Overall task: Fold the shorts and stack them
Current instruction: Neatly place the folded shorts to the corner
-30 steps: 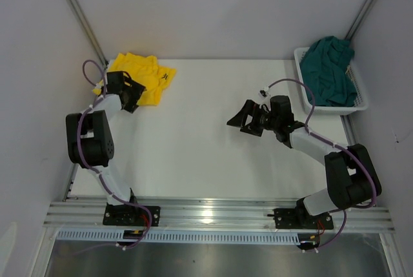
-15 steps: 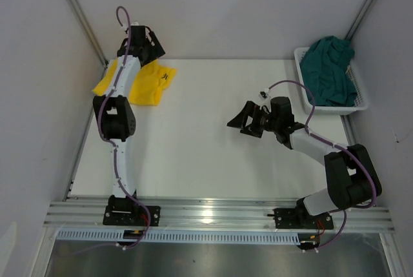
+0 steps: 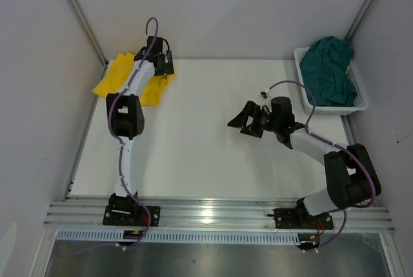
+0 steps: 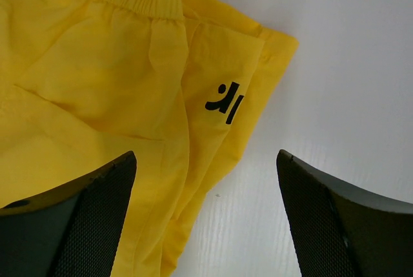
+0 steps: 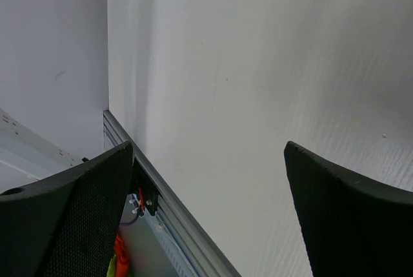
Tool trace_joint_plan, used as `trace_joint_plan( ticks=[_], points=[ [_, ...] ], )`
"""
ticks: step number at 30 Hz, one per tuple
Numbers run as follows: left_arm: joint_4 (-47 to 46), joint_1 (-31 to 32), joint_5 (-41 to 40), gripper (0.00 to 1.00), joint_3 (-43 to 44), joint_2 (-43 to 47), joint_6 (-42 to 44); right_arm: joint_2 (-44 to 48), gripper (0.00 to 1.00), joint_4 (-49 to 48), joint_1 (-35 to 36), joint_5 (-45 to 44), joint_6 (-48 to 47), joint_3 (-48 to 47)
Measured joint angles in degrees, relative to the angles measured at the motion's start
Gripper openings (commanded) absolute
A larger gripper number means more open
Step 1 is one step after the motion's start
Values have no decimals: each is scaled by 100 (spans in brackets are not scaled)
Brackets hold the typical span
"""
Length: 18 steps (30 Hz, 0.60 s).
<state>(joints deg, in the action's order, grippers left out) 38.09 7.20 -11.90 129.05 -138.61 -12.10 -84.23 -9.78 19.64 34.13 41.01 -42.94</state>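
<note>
Logo [image 4: 222, 102], dark, on yellow shorts [image 4: 97, 77]

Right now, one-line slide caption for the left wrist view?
Open left tool over the bright yellow fabric shorts, small dark logo showing, on the white table.

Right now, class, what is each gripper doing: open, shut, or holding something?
Left gripper: open, holding nothing, over the yellow shorts.
Right gripper: open, holding nothing.

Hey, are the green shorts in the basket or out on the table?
In the basket. The green shorts lie bunched and unfolded inside the white mesh basket at the far right corner, piled above its rim.
</note>
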Motion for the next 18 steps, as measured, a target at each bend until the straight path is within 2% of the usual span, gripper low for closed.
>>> trace_joint_plan(
  ticks=[12, 18],
  points=[
    [-11, 98, -17, 93, 109, -400, 1062, -168, 99, -94, 0, 50, 87, 0],
    [20, 221, -398, 93, 109, -501, 1622, -304, 99, -197, -2, 105, 103, 0]
  ],
)
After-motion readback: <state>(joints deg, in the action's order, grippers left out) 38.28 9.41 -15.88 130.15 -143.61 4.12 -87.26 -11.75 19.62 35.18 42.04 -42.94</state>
